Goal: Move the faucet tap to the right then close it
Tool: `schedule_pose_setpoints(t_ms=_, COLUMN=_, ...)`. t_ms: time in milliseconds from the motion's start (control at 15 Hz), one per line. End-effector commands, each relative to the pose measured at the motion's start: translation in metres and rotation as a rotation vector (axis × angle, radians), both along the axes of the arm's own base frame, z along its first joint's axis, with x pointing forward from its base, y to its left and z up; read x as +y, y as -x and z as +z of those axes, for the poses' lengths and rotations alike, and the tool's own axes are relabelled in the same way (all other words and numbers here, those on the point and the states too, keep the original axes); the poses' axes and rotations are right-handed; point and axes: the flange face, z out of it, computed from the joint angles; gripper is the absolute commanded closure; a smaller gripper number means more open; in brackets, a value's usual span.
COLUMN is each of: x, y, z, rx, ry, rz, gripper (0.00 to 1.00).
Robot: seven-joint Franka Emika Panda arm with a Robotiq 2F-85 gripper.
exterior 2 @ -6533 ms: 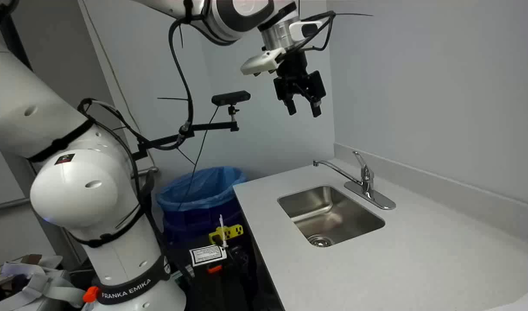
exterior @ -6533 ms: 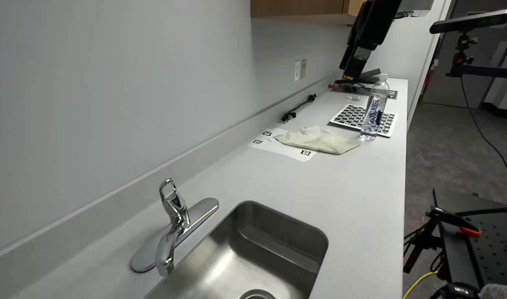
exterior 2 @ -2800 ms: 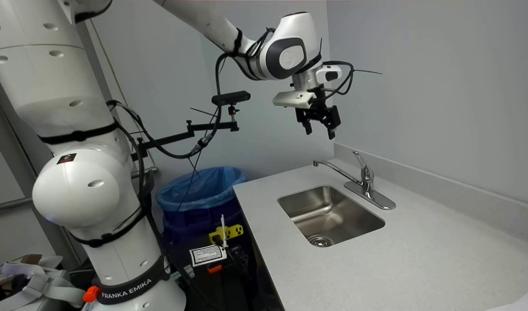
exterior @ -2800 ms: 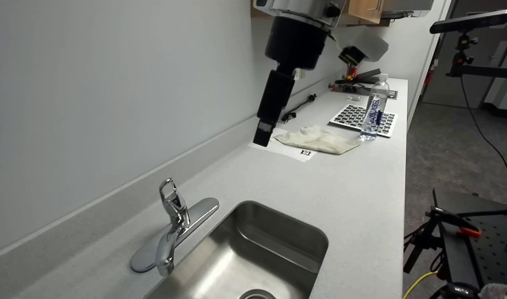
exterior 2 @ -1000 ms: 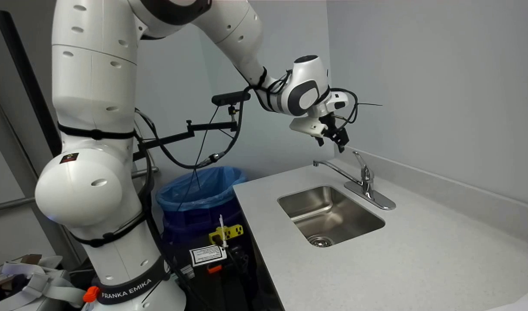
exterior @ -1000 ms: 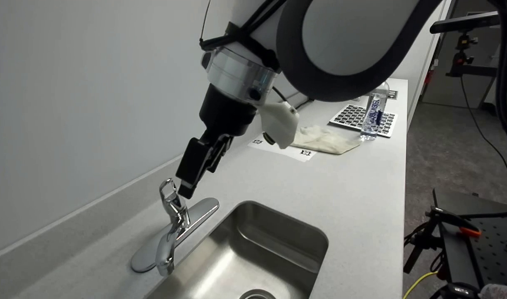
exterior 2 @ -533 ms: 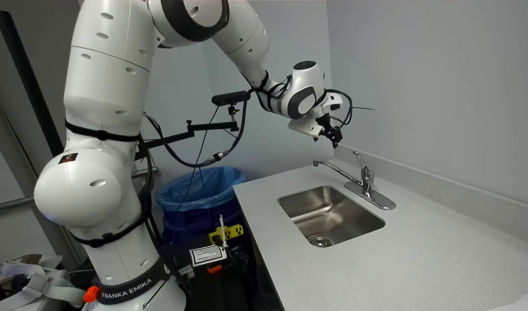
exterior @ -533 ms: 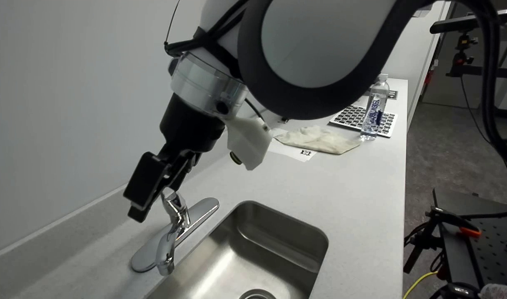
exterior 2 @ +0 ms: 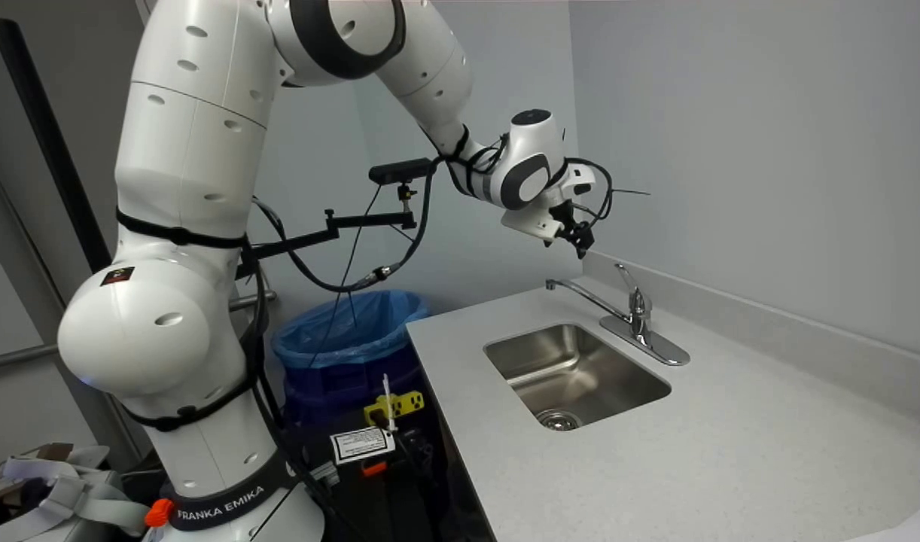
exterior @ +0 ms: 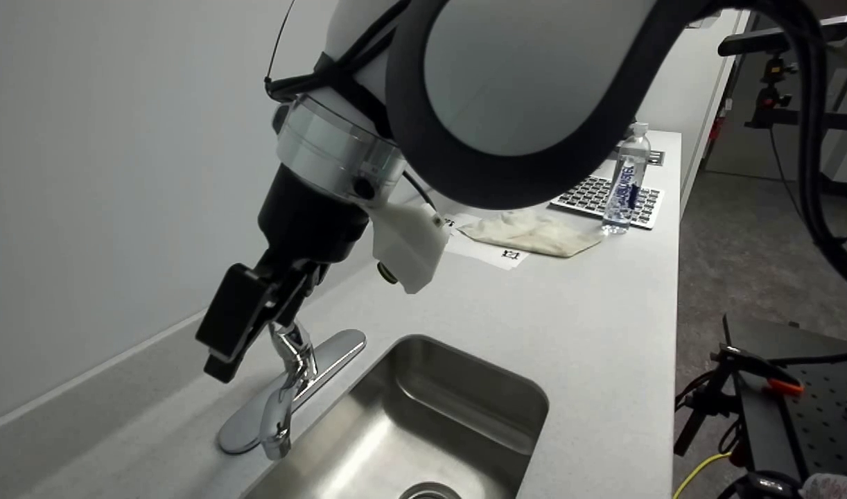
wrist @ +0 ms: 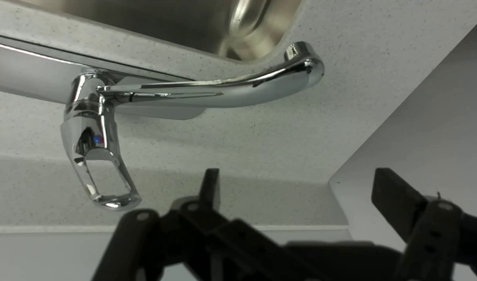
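Observation:
The silver faucet tap (exterior: pixel 296 352) stands behind the sink. In the wrist view its spout (wrist: pixel 238 91) points right past the sink's corner, and its loop-shaped lever handle (wrist: pixel 105 175) points toward the wall. The whole faucet also shows in an exterior view (exterior 2: pixel 639 312), with the lever tilted up. My gripper (wrist: pixel 297 183) is open with nothing between its fingers. In the wrist view both fingers lie right of the lever, apart from it. In an exterior view the gripper (exterior: pixel 251 343) hides the top of the lever.
The steel sink (exterior 2: pixel 520 355) is sunk in the grey counter (exterior 2: pixel 701 452). A wall with a low backsplash (exterior 2: pixel 731 316) runs behind the faucet, and another wall meets it at the corner. A cloth (exterior: pixel 534 234) and a water bottle (exterior: pixel 624 184) stand farther along the counter.
My gripper has come down from high up and moved across to the faucet. In the last half second it has shifted only slightly. The faucet has not moved.

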Motion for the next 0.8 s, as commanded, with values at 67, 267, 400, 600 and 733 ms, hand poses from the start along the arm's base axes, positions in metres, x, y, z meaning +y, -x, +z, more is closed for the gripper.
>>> schedule_pose_setpoints(t_ms=67, x=0.0, y=-0.002, z=-0.001, rx=-0.005, ry=0.0, rz=0.001, gripper=0.0)
schedule_pose_setpoints(t_ms=267, x=-0.001, y=-0.008, z=-0.006, rx=-0.018, ry=0.004, rz=0.004, gripper=0.0)
schedule_pose_setpoints(t_ms=400, x=0.0, y=-0.011, z=-0.01, rx=-0.024, ry=0.008, rz=0.007, gripper=0.25)
schedule_pose_setpoints(t_ms=600, x=0.003, y=-0.015, z=-0.019, rx=-0.034, ry=0.01, rz=0.015, gripper=0.42)
schedule_pose_setpoints(t_ms=733, x=0.007, y=-0.017, z=-0.024, rx=-0.055, ry=0.018, rz=0.025, gripper=0.58)
